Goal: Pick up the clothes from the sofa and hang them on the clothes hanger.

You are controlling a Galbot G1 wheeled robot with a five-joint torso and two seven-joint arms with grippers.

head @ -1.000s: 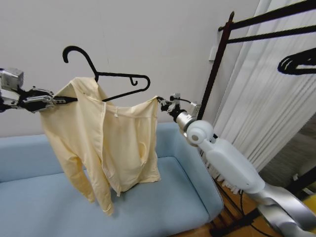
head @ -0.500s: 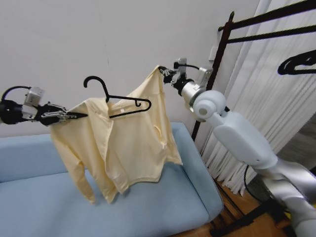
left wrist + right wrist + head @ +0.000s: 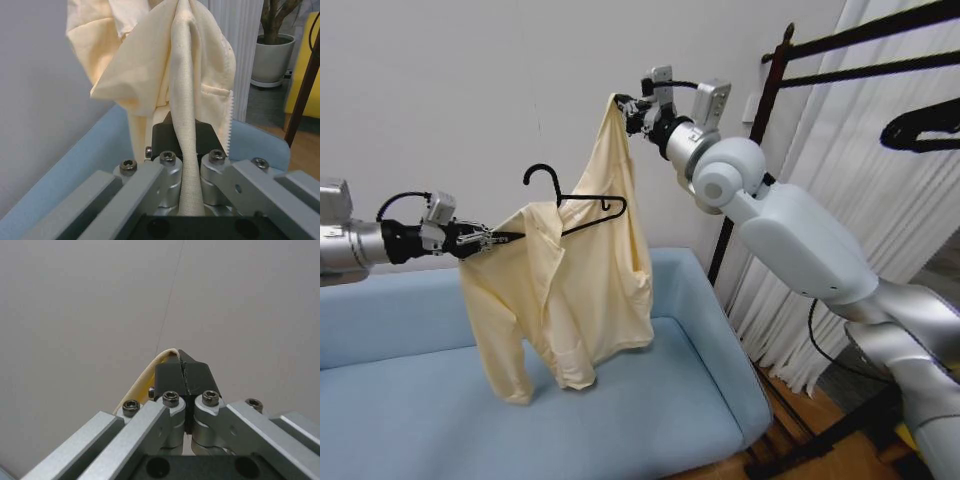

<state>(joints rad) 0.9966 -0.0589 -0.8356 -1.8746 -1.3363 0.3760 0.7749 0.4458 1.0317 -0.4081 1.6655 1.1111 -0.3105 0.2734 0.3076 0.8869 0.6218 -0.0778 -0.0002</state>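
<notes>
1. In the head view, a pale yellow long-sleeved shirt (image 3: 575,300) is seen hanging in the air above the light blue sofa (image 3: 650,420), stretched between the two claws, with one sleeve dangling. A black hanger (image 3: 582,203) is lodged at its neckline, hook upward. The left claw (image 3: 492,238) is held out level, clamped on one shoulder of the shirt. The right claw (image 3: 628,106) is held high near the wall (image 3: 440,80), clamped on the other shoulder, so the cloth is drawn steeply up to it. A dark clothes rack (image 3: 760,130) is seen to the right, carrying a second hanger (image 3: 920,125)
2. In the left wrist view, the left claw (image 3: 182,142) is closed on a thick seam of the shirt (image 3: 150,65), whose folds hang beyond it over the sofa (image 3: 257,142)
3. In the right wrist view, the pads of the right claw (image 3: 182,377) are pressed together, with a thin edge of the shirt (image 3: 150,365) caught at one side
</notes>
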